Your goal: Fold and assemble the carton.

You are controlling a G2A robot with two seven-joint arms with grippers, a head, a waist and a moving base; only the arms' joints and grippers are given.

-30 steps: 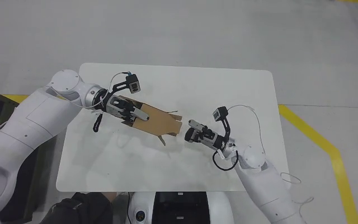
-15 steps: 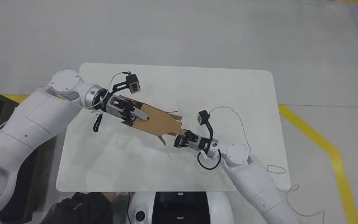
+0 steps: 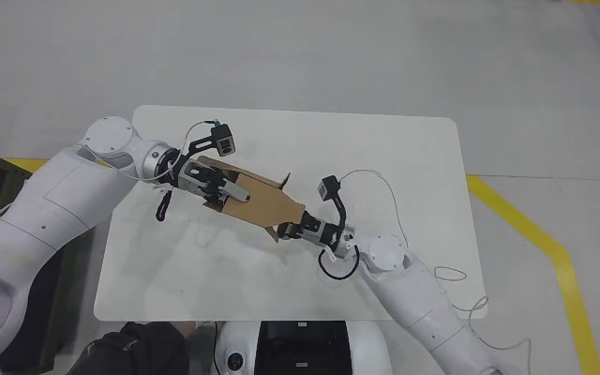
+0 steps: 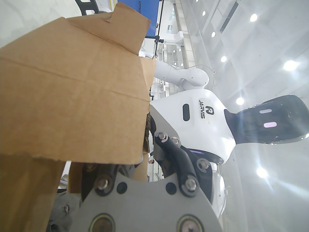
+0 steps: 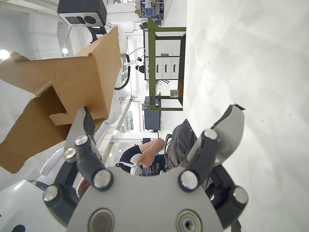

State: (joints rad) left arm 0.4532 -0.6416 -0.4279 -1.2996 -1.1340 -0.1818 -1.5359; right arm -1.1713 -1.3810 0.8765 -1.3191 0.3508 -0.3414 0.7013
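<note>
While the left claw [image 3: 228,191] holds one end, the carton [image 3: 267,201] is over the white desk [image 3: 394,150], near its middle. Its long axis runs on a diagonal. The held end points to the far-left corner of the desk, and the end with flaps points to the near right, toward the right claw [image 3: 294,231]. It is plain brown corrugated cardboard, opened out into a box shape, with crease lines across the panel and notched flaps at the free end. One small flap stands up from the far edge. The left claw seems clamped on the cardboard, with one finger in view on top of it. The right claw's fingers stand apart: one finger [image 5: 83,121] touches a flap's edge, the other is clear.
</note>
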